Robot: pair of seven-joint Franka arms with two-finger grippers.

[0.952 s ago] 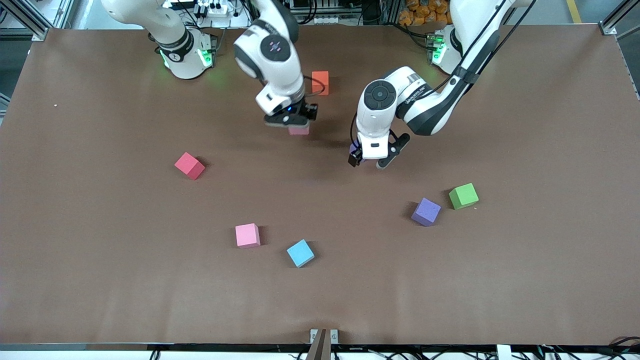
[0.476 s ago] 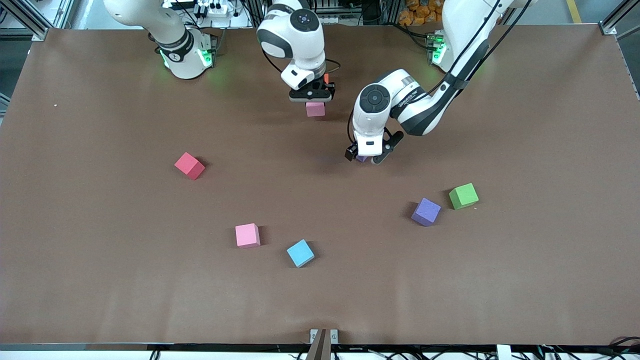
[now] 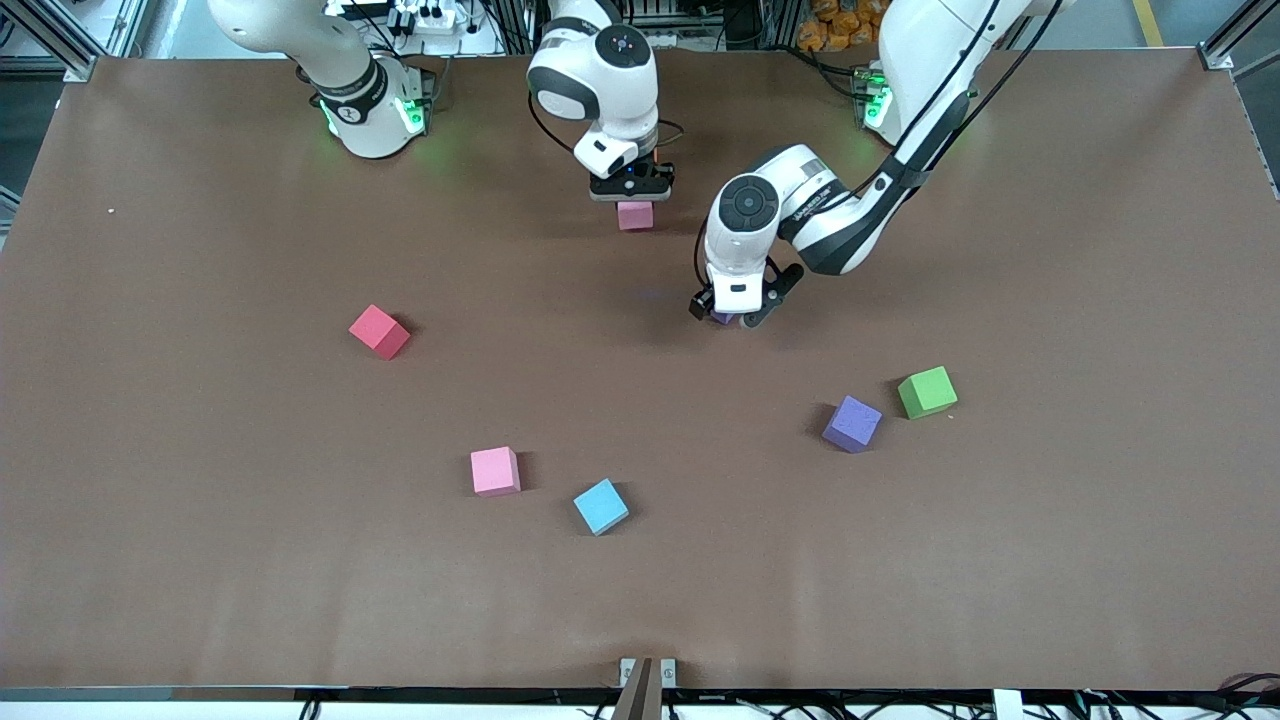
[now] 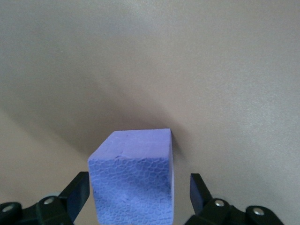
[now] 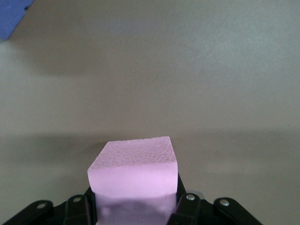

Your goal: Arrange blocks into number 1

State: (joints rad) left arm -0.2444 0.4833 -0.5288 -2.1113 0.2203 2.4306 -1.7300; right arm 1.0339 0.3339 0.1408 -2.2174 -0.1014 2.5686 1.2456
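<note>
My right gripper (image 3: 633,203) is shut on a pink block (image 3: 635,216), held low over the table near the robots' bases; its fingers press both sides of the pink block (image 5: 133,171). The orange block is hidden by that hand. My left gripper (image 3: 728,318) is open and straddles a purple block (image 4: 132,176), with a gap between block and finger on one side. Only a sliver of this purple block (image 3: 721,318) shows in the front view. On the table lie a red block (image 3: 379,331), a second pink block (image 3: 495,471), a blue block (image 3: 601,506), another purple block (image 3: 852,424) and a green block (image 3: 927,392).
The brown table (image 3: 200,560) stretches wide around the scattered blocks. A corner of the purple block (image 5: 10,16) shows at the edge of the right wrist view. The arms' bases stand along the table edge farthest from the front camera.
My right gripper has carried the pink block toward the bases and now covers the orange block. My left gripper has come down around the purple block and its fingers have narrowed.
</note>
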